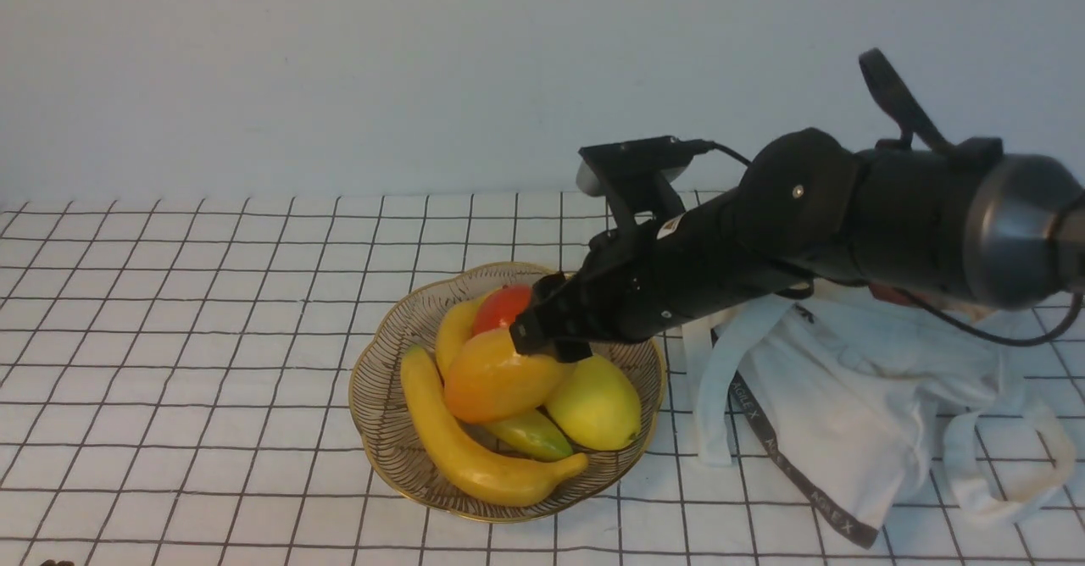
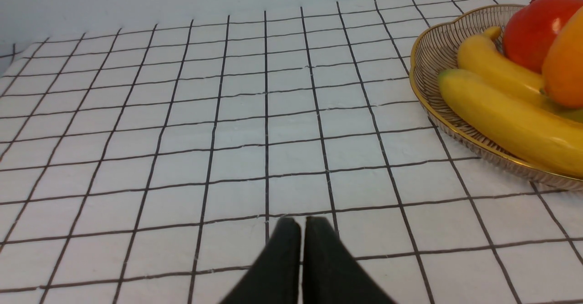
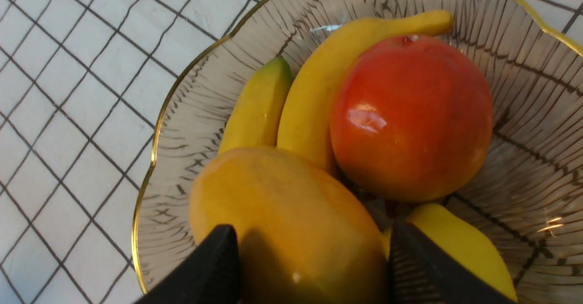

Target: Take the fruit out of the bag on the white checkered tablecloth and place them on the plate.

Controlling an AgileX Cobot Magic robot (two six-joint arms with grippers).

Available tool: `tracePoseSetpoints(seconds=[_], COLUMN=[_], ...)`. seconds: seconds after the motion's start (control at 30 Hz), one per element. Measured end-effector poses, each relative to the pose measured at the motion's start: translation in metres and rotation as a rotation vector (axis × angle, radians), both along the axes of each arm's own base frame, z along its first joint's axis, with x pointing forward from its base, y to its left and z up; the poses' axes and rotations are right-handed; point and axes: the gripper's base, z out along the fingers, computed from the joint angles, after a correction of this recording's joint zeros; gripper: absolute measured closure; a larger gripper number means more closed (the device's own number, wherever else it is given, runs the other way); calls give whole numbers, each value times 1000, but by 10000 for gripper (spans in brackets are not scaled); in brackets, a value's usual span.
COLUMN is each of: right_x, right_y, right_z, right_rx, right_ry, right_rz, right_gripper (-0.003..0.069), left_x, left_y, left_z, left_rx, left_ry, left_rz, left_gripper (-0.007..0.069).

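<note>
Right gripper (image 3: pixel 312 231) is clamped across the mango (image 3: pixel 282 204), 1 finger each side; mango rests on the pile in the plate (image 1: pixel 373 396), against the red peach (image 1: pixel 502 307). I count 2 bananas (image 1: pixel 475 456) and 1 lemon (image 1: pixel 598 405) there too. Left gripper (image 2: pixel 300 224) pinched closed, empty, over the tablecloth (image 2: pixel 182 135). Bag (image 1: pixel 848 396) slumped just right of plate

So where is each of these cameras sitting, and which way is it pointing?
Front view: between the arms, facing forward over the tablecloth, plate and bag; only the right arm shows.
Left wrist view: low on the left arm, looking across the tablecloth; its closed left fingers show.
Right wrist view: on the right arm, looking down into the plate; right fingers flank the mango.
Shared: all three see the plate's bananas and red fruit.
</note>
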Motion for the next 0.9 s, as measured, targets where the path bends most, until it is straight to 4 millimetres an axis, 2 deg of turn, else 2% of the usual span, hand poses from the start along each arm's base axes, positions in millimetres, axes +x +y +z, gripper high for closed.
tracePoseSetpoints(seconds=[0.2,0.3,0.47,0.53,0.63,0.73,0.8,0.9], right_x=[2,2,-1,-3,-6,-11,-16,-31], right_y=[1,1,-2,-4,-11,-23,-34,-61], right_z=[-1,-1,6,15,31,56,77,117], right_rx=[7,6,-12,-25,-33,-36,-31,-30], right_ry=[-6,-7,-31,-63,-115,-182,-223,-300], right_rz=[-12,-10,22,37,46,25,-7,-85], right_gripper=[268,219,98,67,62,91,137,273], left_x=[0,0,0,0,0,0,0,0], left_y=[0,0,0,0,0,0,0,0], left_z=[0,0,0,0,0,0,0,0], left_rx=[0,0,0,0,0,0,-5,0], left_ry=[0,0,0,0,0,0,0,0], left_rz=[0,0,0,0,0,0,2,0], left_gripper=[632,632,632,632,632,632,632,632])
